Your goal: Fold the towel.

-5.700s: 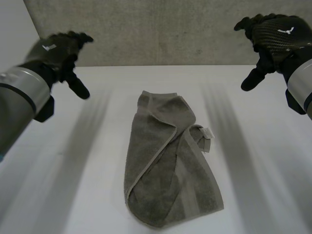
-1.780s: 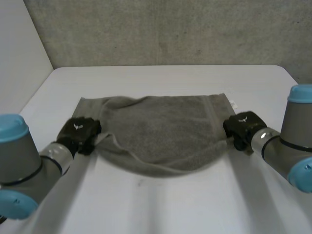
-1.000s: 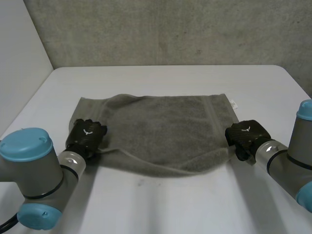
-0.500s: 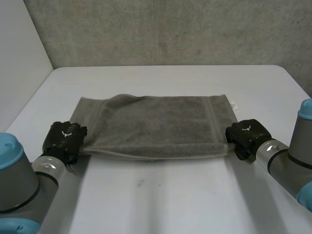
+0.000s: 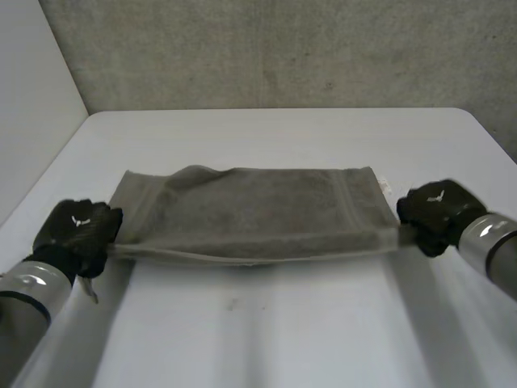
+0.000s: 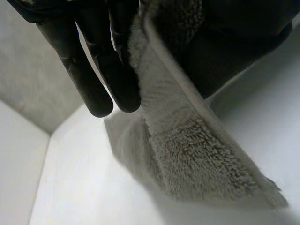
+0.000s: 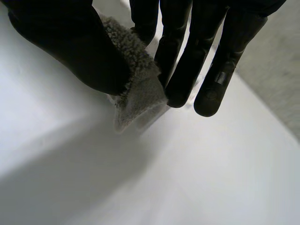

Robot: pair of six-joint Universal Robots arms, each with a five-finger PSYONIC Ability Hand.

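In the head view we see the fuzzy grey-brown cloth towel (image 5: 250, 214) pulled flat over the white table (image 5: 283, 323), its long side running left to right between both hands. In the left wrist view our left hand (image 6: 101, 75) pinches one near corner. In the right wrist view our right hand (image 7: 187, 61) pinches the other.

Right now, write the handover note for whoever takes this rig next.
Left hand: shut on the near left corner of the towel, pinched between thumb and fingers.
Right hand: shut on the near right corner, same pinch.
Towel: spread wide across the middle of the table. Its near edge is taut between the hands and lifted; its far edge looks to lie on the table.
Done: both near corners gripped.
Left: no fold shows yet. Probably carry the near edge over to the far edge, then release.
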